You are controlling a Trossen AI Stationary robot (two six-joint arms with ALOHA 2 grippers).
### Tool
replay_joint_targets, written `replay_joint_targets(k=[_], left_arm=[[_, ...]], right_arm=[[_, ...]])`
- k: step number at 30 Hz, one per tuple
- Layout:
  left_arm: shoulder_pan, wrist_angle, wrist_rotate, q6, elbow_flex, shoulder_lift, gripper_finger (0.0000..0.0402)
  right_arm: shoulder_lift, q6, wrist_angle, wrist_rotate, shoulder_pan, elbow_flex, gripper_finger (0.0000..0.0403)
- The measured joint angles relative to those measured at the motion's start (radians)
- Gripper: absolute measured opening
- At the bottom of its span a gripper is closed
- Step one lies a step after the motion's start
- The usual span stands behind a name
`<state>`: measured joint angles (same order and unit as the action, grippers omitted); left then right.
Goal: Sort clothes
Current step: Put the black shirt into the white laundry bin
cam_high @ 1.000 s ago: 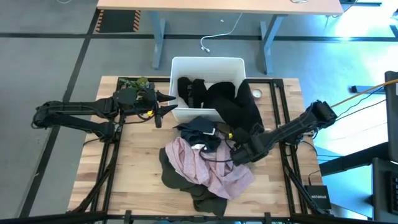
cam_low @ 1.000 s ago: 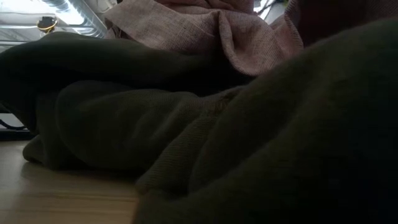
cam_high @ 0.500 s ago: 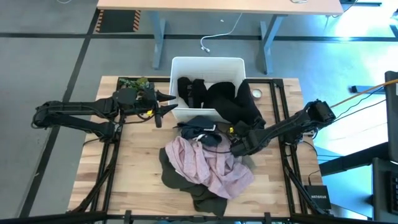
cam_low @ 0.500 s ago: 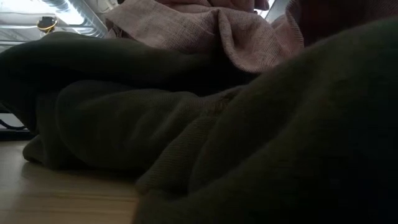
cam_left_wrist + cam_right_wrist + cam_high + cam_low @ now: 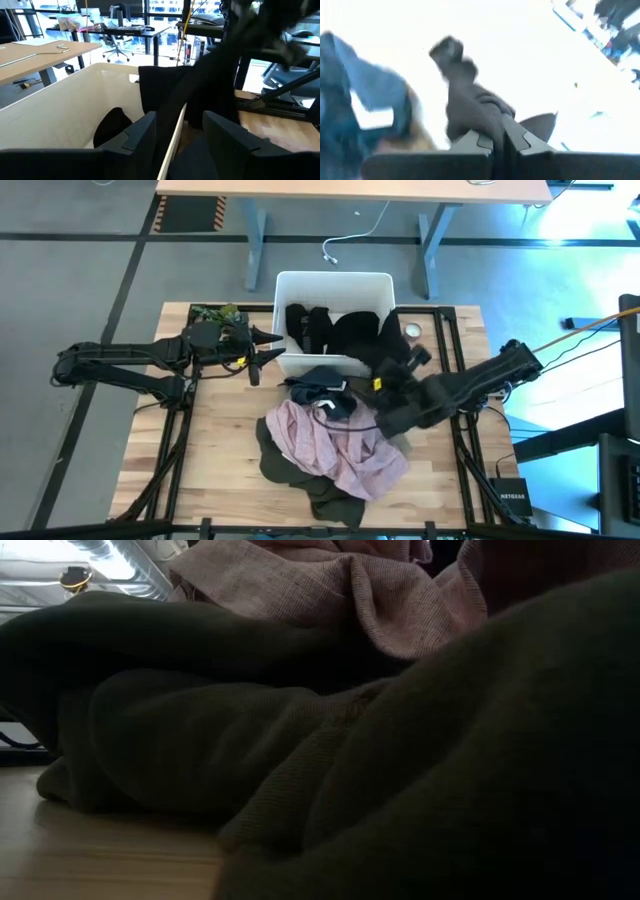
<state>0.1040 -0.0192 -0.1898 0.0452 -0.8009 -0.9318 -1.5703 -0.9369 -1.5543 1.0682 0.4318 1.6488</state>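
Now the right tool (image 5: pixel 398 392) is sitting higher and closer to the white bin (image 5: pixel 333 281) than half a second ago, when it was low beside the pile. It is clenching a black garment (image 5: pixel 470 107), fingers pressed together on a bunched fold in the right wrist view. That black garment (image 5: pixel 385 350) is hanging over the bin's front right corner, part inside, part draped down toward the worktop (image 5: pixel 210 450). More black fabric (image 5: pixel 310 325) is lying inside the bin. The left arm is not moving: the left tool (image 5: pixel 268 352) is hovering at the bin's front left corner, fingers (image 5: pixel 135 137) spread apart with the bin rim between them, gripping nothing.

The rest of the clothes are heaped mid-worktop, looking unchanged. A pale pink garment (image 5: pixel 325 445) is lying crumpled on top, a dark olive green garment (image 5: pixel 290 470) is spreading out under it, and a dark bluish piece (image 5: pixel 318 383) is lying just in front of the bin. In the low view, olive fabric (image 5: pixel 300 750) is filling the frame with pink cloth (image 5: pixel 330 585) above. A small green plant (image 5: pixel 215 313) is sitting left of the bin.
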Motion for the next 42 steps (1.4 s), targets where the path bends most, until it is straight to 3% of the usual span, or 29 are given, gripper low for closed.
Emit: replay_joint_targets(k=[7, 11, 13, 17, 23, 26, 32, 37, 42], left_arm=[[0.000, -0.015, 0.000, -0.004, 0.000, 0.000, 0.0157], [0.000, -0.045, 0.000, -0.023, 0.000, 0.000, 0.0157], [0.000, -0.048, 0.000, -0.025, 0.000, 0.000, 0.0157], [0.000, -0.053, 0.000, -0.046, 0.000, 0.000, 0.0157], [0.000, -0.051, 0.000, -0.053, 0.000, 0.000, 0.0157], [0.000, -0.046, 0.000, -0.053, 0.000, 0.000, 0.0157], [0.000, -0.039, 0.000, -0.048, 0.000, 0.000, 0.0157], [0.000, -0.023, 0.000, -0.046, 0.000, 0.000, 0.0157], [0.000, -0.006, 0.000, -0.045, 0.000, 0.000, 0.0157]], right_arm=[[-0.001, 0.386, 0.104, 0.335, -0.083, 0.298, 0.0007], [-0.001, 0.736, 0.302, 0.378, -0.211, 0.404, 0.0011], [-0.001, 0.892, 0.436, 0.331, -0.286, 0.440, 0.0016], [-0.001, 1.112, 0.772, 0.086, -0.430, 0.454, 0.0015], [-0.037, 1.100, 1.064, -0.304, -0.566, 0.453, 0.0014], [-0.074, 1.059, 1.058, -0.379, -0.605, 0.451, 0.0027], [-0.112, 0.947, 0.981, -0.406, -0.645, 0.450, 0.0063], [-0.115, 0.910, 0.854, -0.478, -0.651, 0.451, 0.0119], [-0.110, 0.910, 0.703, -0.485, -0.644, 0.522, 0.0174]])
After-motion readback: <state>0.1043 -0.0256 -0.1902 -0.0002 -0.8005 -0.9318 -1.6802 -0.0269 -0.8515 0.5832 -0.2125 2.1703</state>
